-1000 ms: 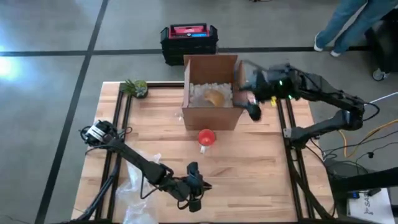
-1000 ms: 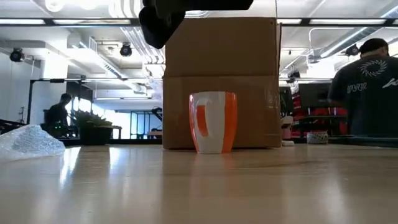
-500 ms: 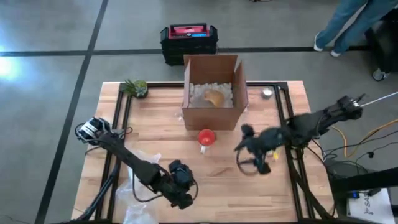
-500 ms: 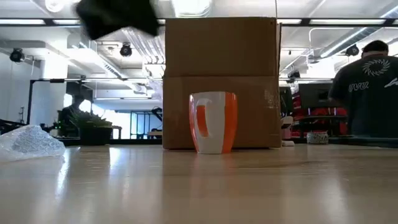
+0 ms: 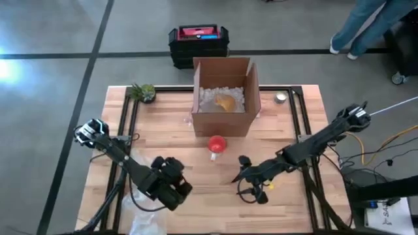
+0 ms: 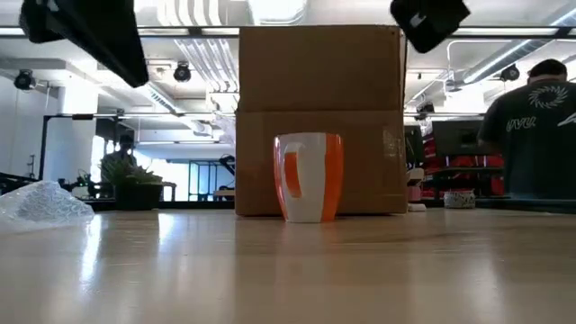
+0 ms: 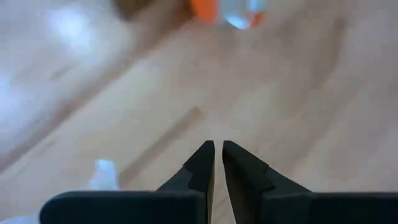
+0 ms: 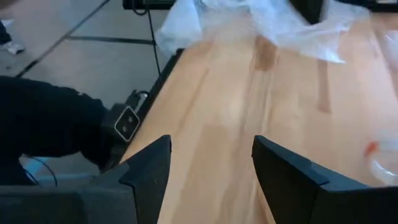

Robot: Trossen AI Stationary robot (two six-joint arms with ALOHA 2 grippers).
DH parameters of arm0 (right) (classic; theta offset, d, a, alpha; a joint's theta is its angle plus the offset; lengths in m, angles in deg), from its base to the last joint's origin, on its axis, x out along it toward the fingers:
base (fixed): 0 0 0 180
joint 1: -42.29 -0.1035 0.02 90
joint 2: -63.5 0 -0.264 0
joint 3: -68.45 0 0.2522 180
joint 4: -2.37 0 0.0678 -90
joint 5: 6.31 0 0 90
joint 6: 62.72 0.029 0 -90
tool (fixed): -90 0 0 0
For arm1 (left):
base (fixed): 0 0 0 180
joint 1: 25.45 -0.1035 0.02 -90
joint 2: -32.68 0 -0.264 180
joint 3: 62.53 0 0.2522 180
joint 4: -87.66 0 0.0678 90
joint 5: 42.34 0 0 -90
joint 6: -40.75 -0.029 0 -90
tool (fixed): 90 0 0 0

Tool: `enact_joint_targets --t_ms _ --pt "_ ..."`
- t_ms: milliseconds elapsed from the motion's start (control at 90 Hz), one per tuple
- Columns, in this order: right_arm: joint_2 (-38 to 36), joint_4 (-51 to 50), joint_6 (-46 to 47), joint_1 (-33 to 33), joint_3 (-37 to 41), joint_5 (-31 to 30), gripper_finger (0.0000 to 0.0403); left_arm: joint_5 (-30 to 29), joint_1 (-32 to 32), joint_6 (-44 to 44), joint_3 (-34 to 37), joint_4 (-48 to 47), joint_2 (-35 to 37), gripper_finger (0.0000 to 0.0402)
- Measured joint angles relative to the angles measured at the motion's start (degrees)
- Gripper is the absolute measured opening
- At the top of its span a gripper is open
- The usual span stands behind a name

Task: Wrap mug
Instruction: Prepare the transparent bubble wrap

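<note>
Mug (image 5: pixel 216 144): stood upright at the box's (image 5: pixel 222 98) 6 o'clock.
Left gripper (image 7: pixel 217 163): tips pressed together, empty.
Right gripper (image 8: pixel 210 163): fingers spread, empty.

Floor (image 5: pixel 52 39): grey, polished, crossed by dark seam lines. Black case (image 5: pixel 198 44) with red top, on the floor just beyond the bench (image 5: pixel 170 124) of pale wood planks. Ceiling lights (image 6: pixel 189 13): long bright strips, exposed ducts beside them. Person (image 6: pixel 531 135) in a dark shirt, back turned, at right. Potted plant (image 6: pixel 121 175) at left.
</note>
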Motion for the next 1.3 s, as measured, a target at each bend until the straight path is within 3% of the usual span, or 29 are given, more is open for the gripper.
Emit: enact_joint_targets --t_ms 178,256,333,600,722,844,1022,1122,1200,1300 --pt "5.0 1.0 0.1 -1.3 -2.0 0.1 0.0216 1.7 -1.0 7.1 6.1 -0.6 0.0 0.002" --pt "7.0 0.6 1.5 -1.6 -2.9 0.1 0.0218 5.9 -2.1 7.4 10.6 3.7 0.0 0.002" --pt "9.0 1.0 2.3 -1.6 -4.1 0.0 0.0217 9.4 -2.6 5.1 15.2 11.0 -0.1 0.002" --pt "12.7 0.7 2.3 -1.5 -6.5 0.0 0.0204 9.3 -4.0 -9.4 28.0 53.3 -0.9 0.002" --pt "13.0 0.7 1.5 -1.5 -7.2 0.0 0.0205 10.4 -4.5 -14.0 29.9 62.8 -1.4 0.002" --pt "13.3 0.6 1.4 -1.5 -7.3 0.0 0.021 11.5 -5.1 -16.5 24.0 50.5 1.2 0.002" --pt "13.8 0.4 0.8 -1.5 -7.1 0.0 0.0213 10.3 -5.0 -11.8 9.9 14.7 2.0 0.002" --pt "14.0 0.5 0.4 -1.5 -6.8 0.0 0.021 15.0 -5.2 -6.0 5.7 -1.3 1.5 0.002" --pt "14.0 0.1 0.0 -1.5 -6.6 0.0 0.0206 21.6 -5.1 -1.8 5.8 -7.9 1.3 0.002" --pt "14.1 -0.8 0.0 -1.5 -6.2 0.0 0.0202 27.5 -4.4 1.3 8.8 -7.2 1.4 0.002"
